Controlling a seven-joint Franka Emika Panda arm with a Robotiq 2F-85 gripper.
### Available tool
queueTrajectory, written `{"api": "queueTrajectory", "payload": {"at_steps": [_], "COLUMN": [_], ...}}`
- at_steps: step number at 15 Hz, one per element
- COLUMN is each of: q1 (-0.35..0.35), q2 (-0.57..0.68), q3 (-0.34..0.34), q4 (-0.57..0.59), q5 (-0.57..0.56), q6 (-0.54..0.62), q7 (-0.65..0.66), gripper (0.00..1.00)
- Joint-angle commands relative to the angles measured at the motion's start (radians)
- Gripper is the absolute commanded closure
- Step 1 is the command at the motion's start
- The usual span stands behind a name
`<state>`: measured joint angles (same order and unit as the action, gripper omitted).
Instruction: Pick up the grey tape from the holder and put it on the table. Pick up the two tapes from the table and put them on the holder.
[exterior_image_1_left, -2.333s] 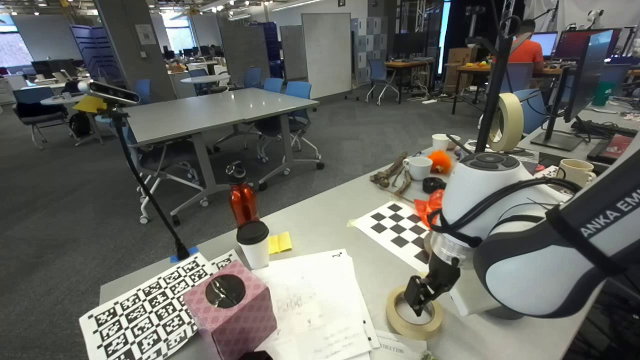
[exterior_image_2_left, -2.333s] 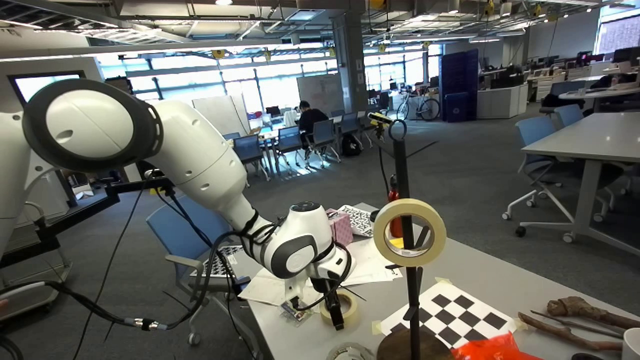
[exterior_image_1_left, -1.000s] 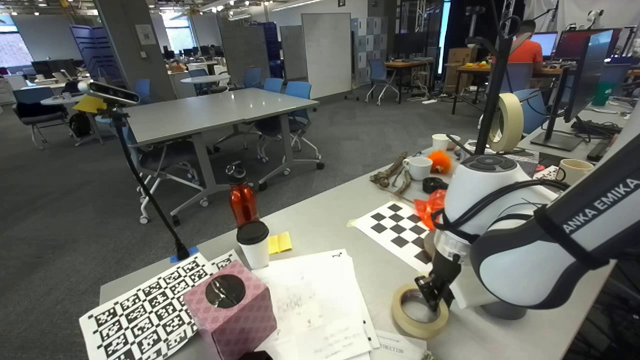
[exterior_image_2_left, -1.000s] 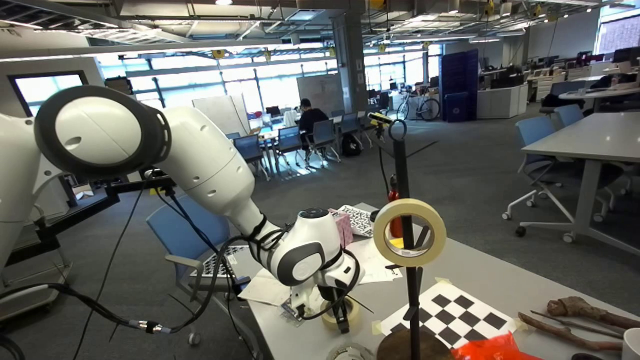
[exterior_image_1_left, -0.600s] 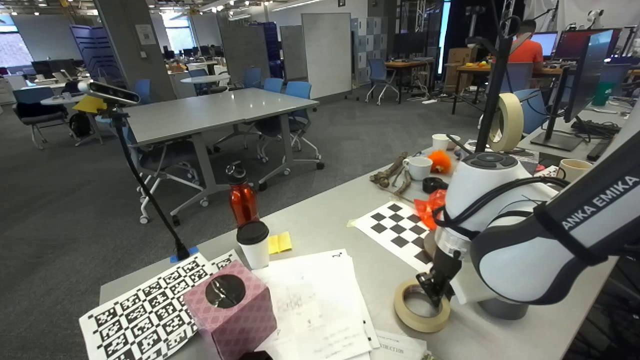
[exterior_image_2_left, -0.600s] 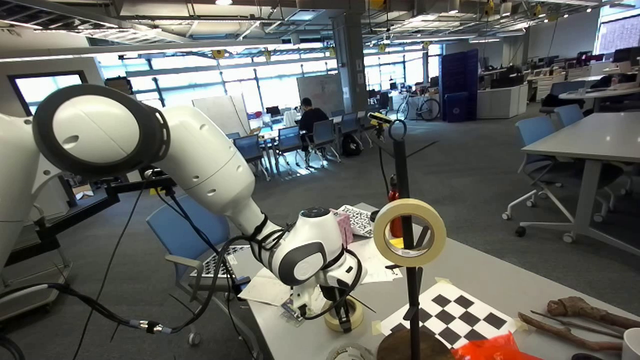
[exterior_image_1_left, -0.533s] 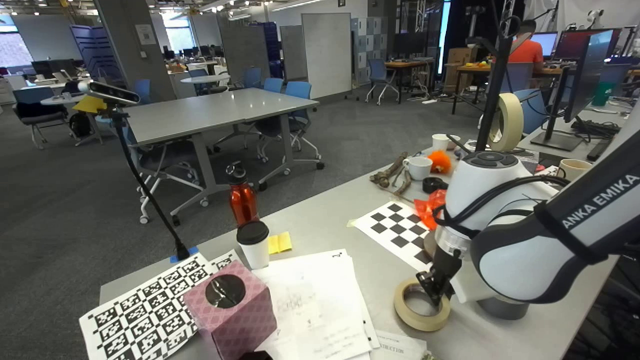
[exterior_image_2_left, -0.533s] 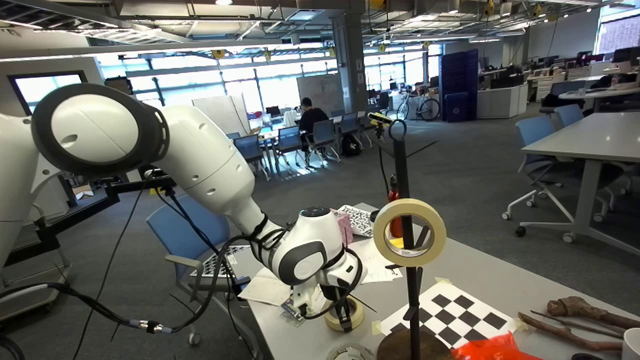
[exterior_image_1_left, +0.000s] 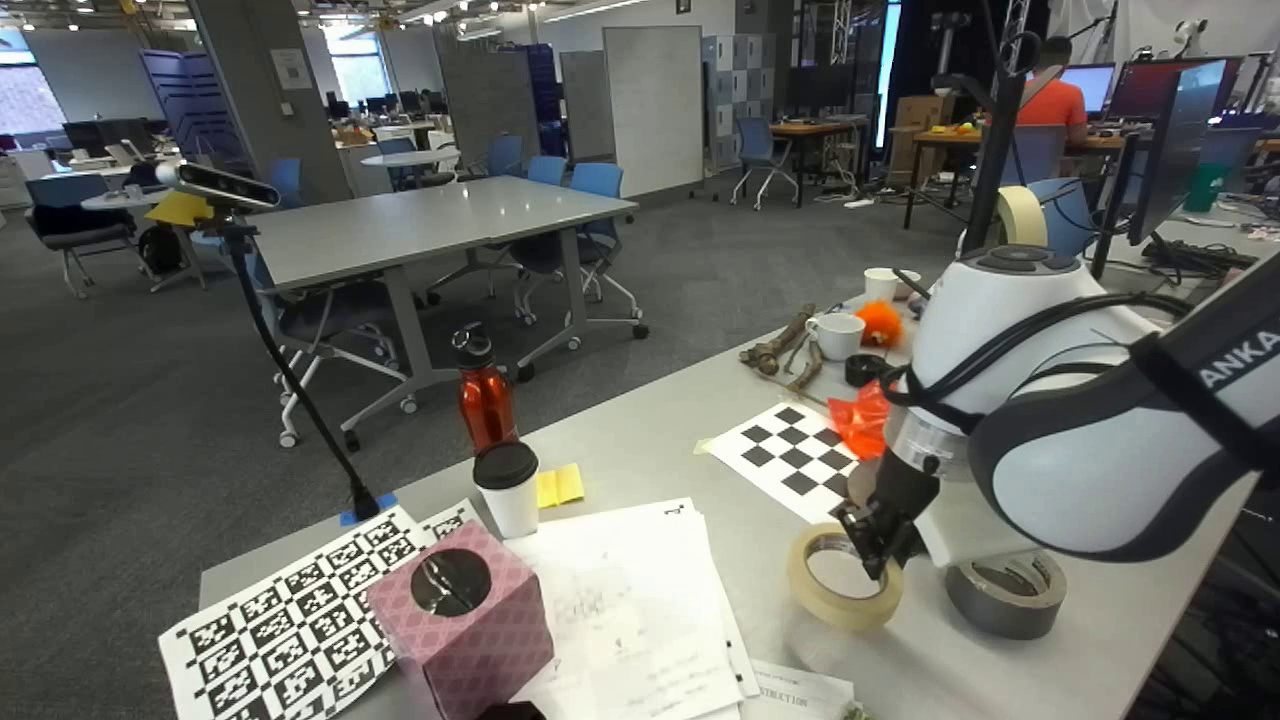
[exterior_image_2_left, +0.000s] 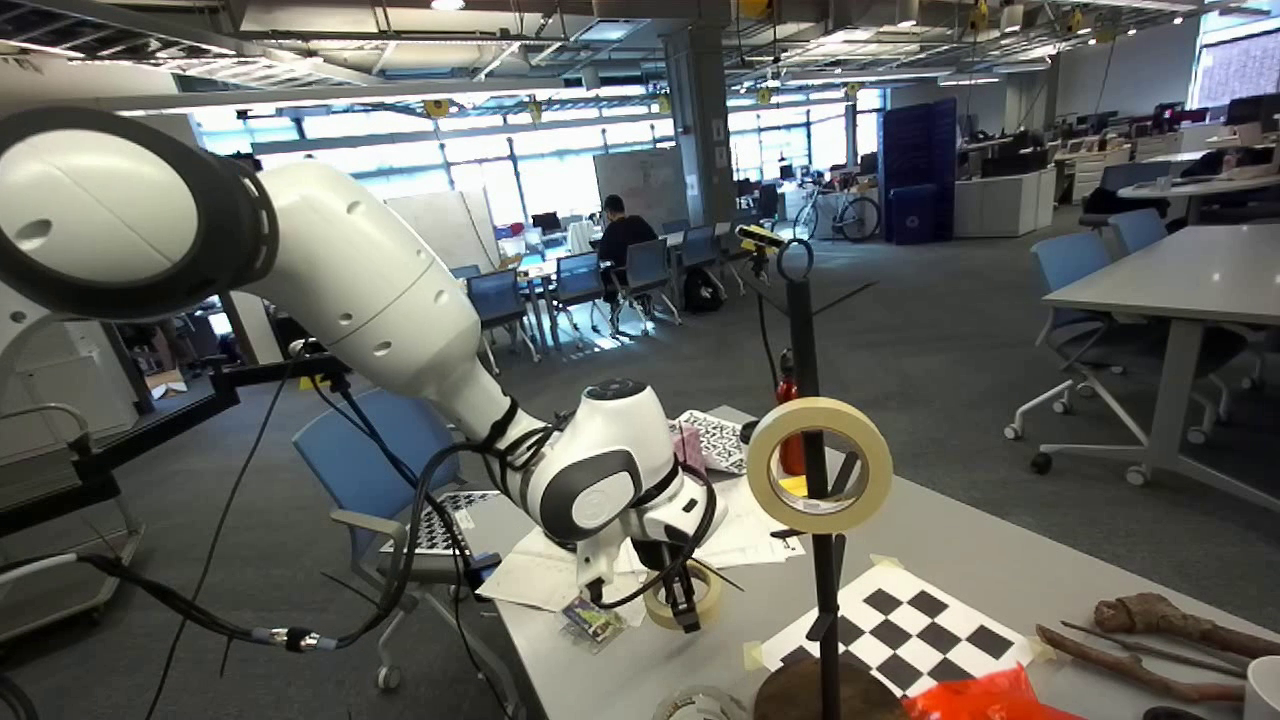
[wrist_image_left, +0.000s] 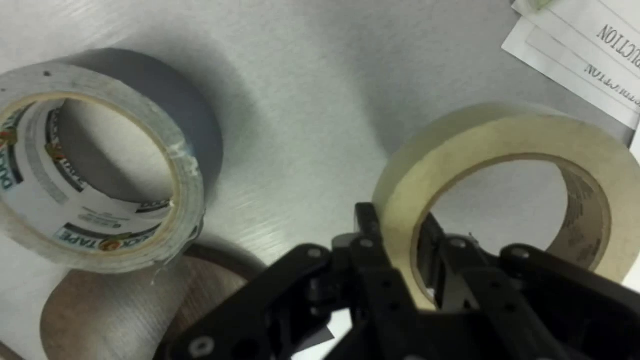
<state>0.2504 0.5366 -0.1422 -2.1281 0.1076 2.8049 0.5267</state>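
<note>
At the left of the wrist view the grey tape (wrist_image_left: 102, 215) lay flat on the table (wrist_image_left: 300, 125), just beside the holder's brown base (wrist_image_left: 120, 310), so the first part of the job looked done. Toward the middle came the gripper (wrist_image_left: 400, 227), its jaws drawn in to the thickness of a tape wall: one finger (wrist_image_left: 368, 217) stood outside the held cream roll (wrist_image_left: 450, 160), its partner inside the hole, and the wall was pinched between them. That roll looked lifted clear of the table, though its underside was hidden and the point could not be settled. At the right edge lay a printed slip (wrist_image_left: 570, 55).

In an exterior view, to the right of the gripper, stood the holder (exterior_image_2_left: 826, 590), its pole already carrying the hung cream roll (exterior_image_2_left: 866, 431). Hanging the remaining one well called for a straight lift first, high enough to miss the grey tape, then a slow swing toward the pole. With the grip at one side of the ring, the far side was apt to droop or twist; so the wrist was best turned until the hole faced a bare stub (exterior_image_2_left: 822, 626), the ring eased over it, and the jaws loosened only once the stub bore the weight.
</note>
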Motion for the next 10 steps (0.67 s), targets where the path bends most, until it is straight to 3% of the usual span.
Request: {"api": "queueTrajectory", "payload": {"at_steps": [1, 10], "q1": [0.005, -0.023], "q2": [-0.121, -0.295], "q3": [-0.004, -0.036], "q4": [-0.102, -0.304], "q5": [-0.002, -0.030], "q6": [-0.013, 0.014], "q7": [0.016, 0.061], "gripper": [0.95, 0.95]}}
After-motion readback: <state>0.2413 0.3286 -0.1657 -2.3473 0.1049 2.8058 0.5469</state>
